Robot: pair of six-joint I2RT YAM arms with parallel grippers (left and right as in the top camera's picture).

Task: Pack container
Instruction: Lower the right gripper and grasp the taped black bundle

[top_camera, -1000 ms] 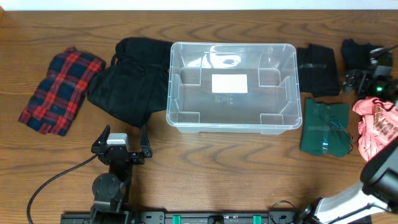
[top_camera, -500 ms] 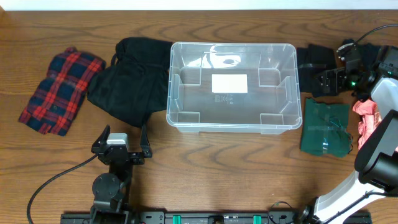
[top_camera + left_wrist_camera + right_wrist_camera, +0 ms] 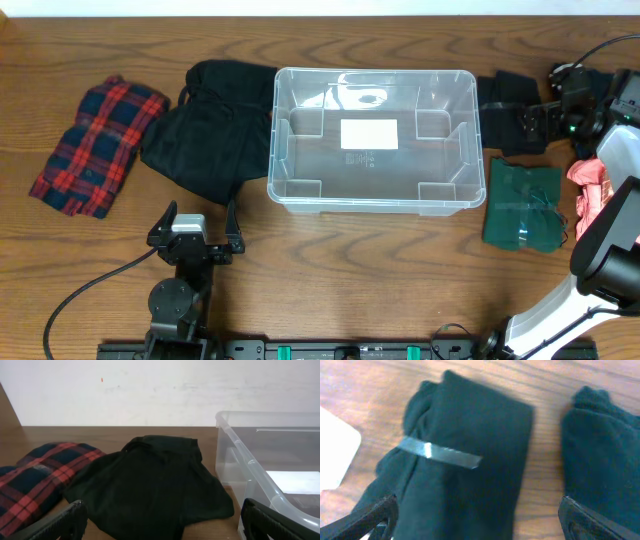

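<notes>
- The right claw (image 3: 480, 520) hung wide and empty over the black folded cloth bundle banded with shiny tape (image 3: 465, 460); pinching only loose folds could let it unroll
- A second dark cloth bundle (image 3: 605, 450) lay just beside it and might snag
- The large clear plastic rectangular container (image 3: 372, 205) sat empty on the middle of the wooden tabletop (image 3: 400, 270); a low carry could knock its rim
- The left claw (image 3: 162, 527) stood wide and empty

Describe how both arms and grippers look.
The left arm has black joints, a silver-grey block behind its black two-finger left gripper, and a black cable. The right arm has white links, black joints and a small green light near its black right gripper.
</notes>
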